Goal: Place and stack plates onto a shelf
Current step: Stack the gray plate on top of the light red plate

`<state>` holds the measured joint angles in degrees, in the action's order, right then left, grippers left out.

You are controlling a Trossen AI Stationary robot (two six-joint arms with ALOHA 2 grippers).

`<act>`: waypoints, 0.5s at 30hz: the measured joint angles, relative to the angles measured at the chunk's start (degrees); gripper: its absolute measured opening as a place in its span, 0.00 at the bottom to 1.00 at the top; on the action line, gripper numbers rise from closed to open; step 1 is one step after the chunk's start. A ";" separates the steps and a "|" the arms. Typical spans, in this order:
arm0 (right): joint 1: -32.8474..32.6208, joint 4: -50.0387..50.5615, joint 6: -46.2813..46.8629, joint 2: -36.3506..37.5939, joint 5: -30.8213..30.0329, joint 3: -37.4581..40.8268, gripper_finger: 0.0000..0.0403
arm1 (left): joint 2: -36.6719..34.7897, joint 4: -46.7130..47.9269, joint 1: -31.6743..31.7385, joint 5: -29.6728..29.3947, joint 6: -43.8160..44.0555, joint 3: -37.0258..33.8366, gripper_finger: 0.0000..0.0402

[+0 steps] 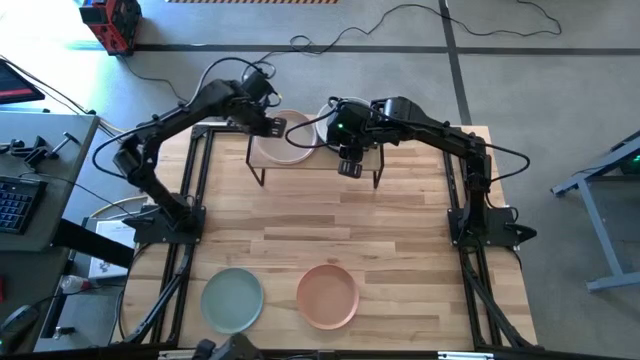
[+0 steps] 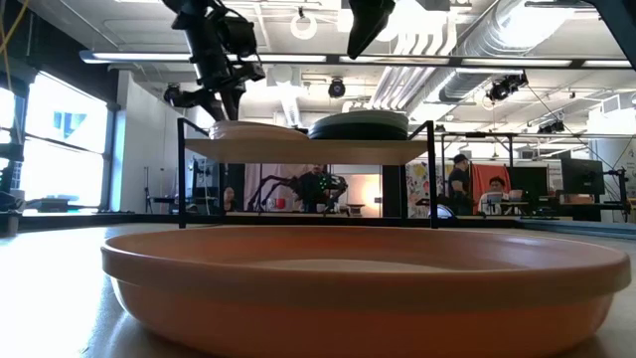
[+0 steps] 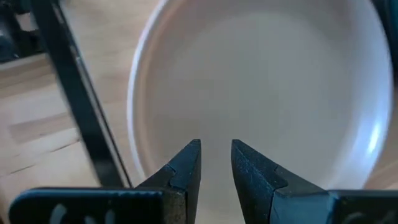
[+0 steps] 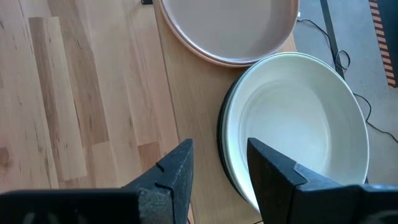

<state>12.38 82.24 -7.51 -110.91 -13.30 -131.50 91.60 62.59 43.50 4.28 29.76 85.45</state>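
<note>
The shelf [image 1: 318, 160] [image 2: 308, 150] stands at the table's far side and bears two stacks of plates. The left stack has a pinkish plate [image 1: 285, 143] [image 3: 267, 74] on top. The right stack has a whitish plate [image 1: 335, 122] [image 4: 298, 118] lying on dark plates [image 4: 221, 134] [image 2: 358, 125]. My left gripper [image 1: 277, 127] [image 3: 216, 158] hovers open just above the pinkish plate. My right gripper [image 1: 350, 168] [image 4: 219, 162] hangs open over the shelf's near edge, beside the whitish plate's rim. A pale green plate [image 1: 232, 298] and a peach plate [image 1: 327, 295] [image 2: 358, 278] lie flat near the table's near edge.
The shelf's thin black legs [image 1: 262, 170] [image 2: 182, 174] stand on the tabletop [image 1: 320, 225]. The stretch between the shelf and the two near plates is bare wood. People and desks show in the room beyond the table [image 2: 462, 179].
</note>
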 joint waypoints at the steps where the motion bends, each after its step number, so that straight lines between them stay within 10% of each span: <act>1: 0.00 0.02 0.00 0.00 0.00 0.00 0.32 | 0.44 -0.03 -0.36 -0.29 -0.09 0.00 0.19; 15: -0.02 0.47 0.00 0.00 0.01 0.00 0.32 | 4.19 -0.88 -1.28 -0.35 0.14 0.00 0.19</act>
<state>12.37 82.71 -7.51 -110.91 -13.29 -131.50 95.79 61.71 42.22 3.93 29.90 85.45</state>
